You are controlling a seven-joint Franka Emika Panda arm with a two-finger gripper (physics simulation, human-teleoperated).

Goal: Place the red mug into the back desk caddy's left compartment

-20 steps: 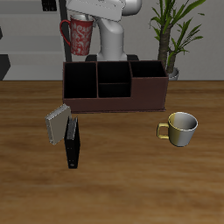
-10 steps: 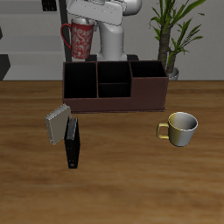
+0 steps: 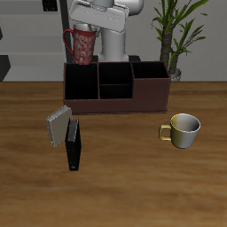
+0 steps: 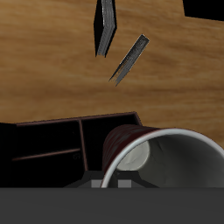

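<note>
Gripping the mug point(image 3: 82, 44) by its rim, the claw point(image 3: 92, 29) is holding it tilted in the air, at twelve o'clock above the caddy's point(image 3: 116, 87) left compartment point(image 3: 82, 82).

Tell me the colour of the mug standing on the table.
Yellowish-gold mug, pale inside; the exterior view shows it best.

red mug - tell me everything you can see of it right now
The red mug is tall, red with a mottled pink-white pattern, a grey-white inside and a red loop handle. It looks glazed. It hangs slightly tilted in the air, carried by the gripper, above the back desk caddy over one end section, touching nothing else. The wrist view shows its open rim close up.
</note>
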